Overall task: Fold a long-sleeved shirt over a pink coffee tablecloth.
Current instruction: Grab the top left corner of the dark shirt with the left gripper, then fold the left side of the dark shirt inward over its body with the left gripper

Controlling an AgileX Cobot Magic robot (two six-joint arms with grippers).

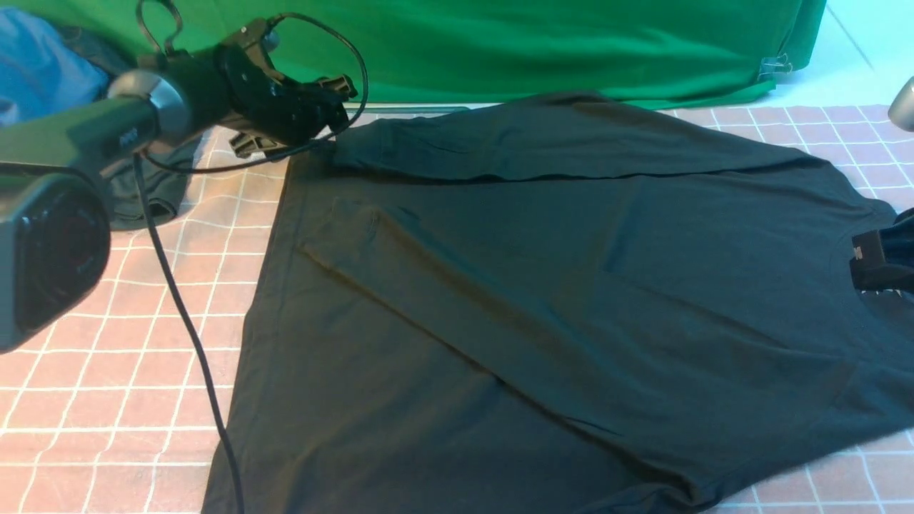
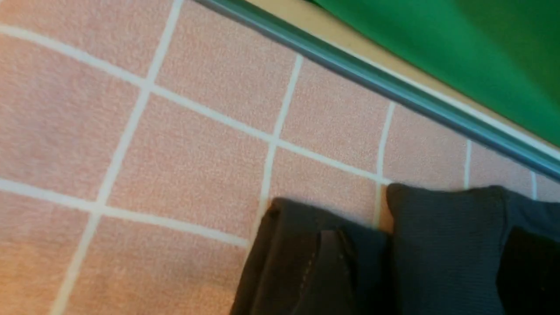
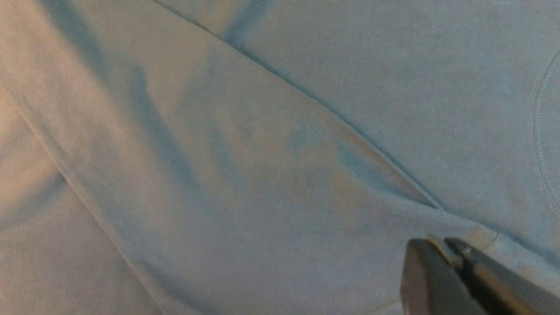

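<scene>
The long-sleeved shirt [image 1: 557,300] lies spread flat and black on the pink coffee tablecloth [image 1: 107,400]. One sleeve is folded across its far side, and its cuff [image 2: 446,245] ends at the far left corner. My left gripper [image 1: 325,118] hovers at that corner, open. In the left wrist view the cuff lies on the tablecloth [image 2: 175,166] between its two wide-apart fingers [image 2: 302,262]. My right gripper [image 1: 878,260] is at the right edge, over the shirt near the collar [image 3: 544,131]. Its fingertips [image 3: 437,247] are shut, with nothing seen between them.
A green fabric [image 1: 500,43] hangs along the back edge behind a metal table rim [image 2: 393,87]. A blue cloth [image 1: 36,64] and a smaller dark garment [image 1: 153,193] lie at the far left. My left arm's black cable [image 1: 186,321] trails over the tablecloth.
</scene>
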